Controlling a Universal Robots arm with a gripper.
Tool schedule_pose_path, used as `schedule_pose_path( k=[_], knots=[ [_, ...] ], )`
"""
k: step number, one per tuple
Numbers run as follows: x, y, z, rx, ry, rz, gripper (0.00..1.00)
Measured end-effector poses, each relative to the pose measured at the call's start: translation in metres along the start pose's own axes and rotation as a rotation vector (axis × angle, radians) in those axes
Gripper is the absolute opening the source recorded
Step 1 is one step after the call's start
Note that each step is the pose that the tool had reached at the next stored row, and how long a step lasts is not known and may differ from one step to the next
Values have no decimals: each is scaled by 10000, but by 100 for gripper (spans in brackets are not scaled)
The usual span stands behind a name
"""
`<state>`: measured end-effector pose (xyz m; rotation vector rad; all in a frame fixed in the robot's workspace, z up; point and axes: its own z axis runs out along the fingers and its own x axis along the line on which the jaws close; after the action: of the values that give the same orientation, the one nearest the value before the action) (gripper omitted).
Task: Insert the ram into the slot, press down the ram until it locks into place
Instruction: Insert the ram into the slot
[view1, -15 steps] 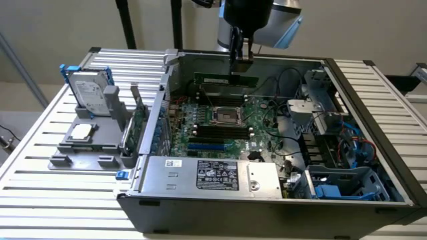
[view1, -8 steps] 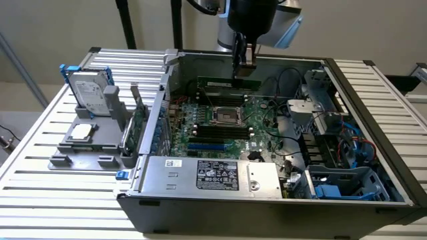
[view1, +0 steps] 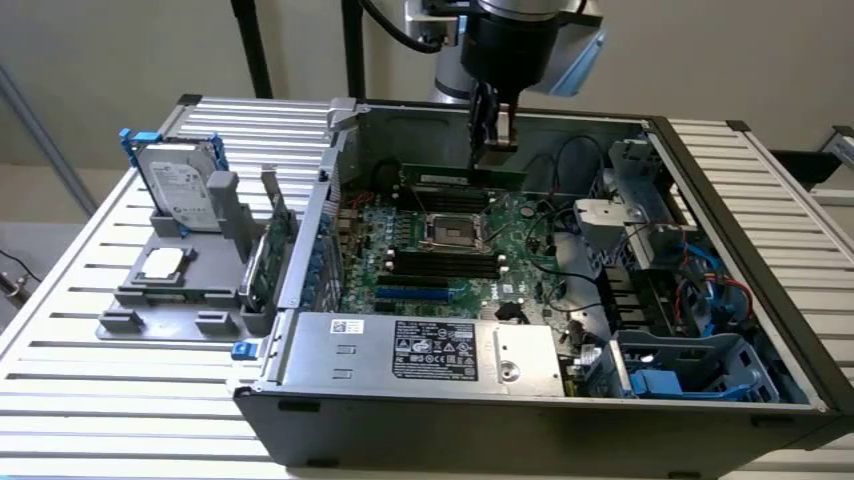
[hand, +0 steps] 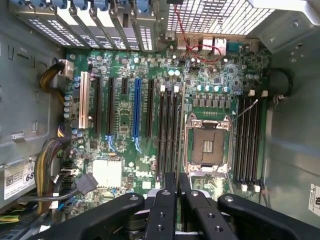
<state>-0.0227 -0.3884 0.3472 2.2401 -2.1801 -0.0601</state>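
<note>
Inside the open computer case (view1: 400, 410), over the motherboard (view1: 521, 250), the gripper (view1: 491, 150) (hand: 177, 200) is pinching the ram (view1: 461, 178) (hand: 181, 125) by its upper edge, fingers nearly together. The ram is hanging edge-on over the black slots (hand: 169, 135) beside the processor socket (hand: 207, 145); whether it is touching one I cannot tell. If it is sitting skewed or between slots, pressing is risking a bent stick and end clips (hand: 162, 88) not locking.
</note>
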Motion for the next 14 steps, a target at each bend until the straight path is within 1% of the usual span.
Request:
schedule_pose_path(
  k=[3, 10, 14],
  knots=[
    [1, -16, 53, 0, 1, 0, 13],
    [3, -21, 181, 0, 1, 0, 13],
    [4, 1, 253, -1, 2, 0, 13]
  ],
)
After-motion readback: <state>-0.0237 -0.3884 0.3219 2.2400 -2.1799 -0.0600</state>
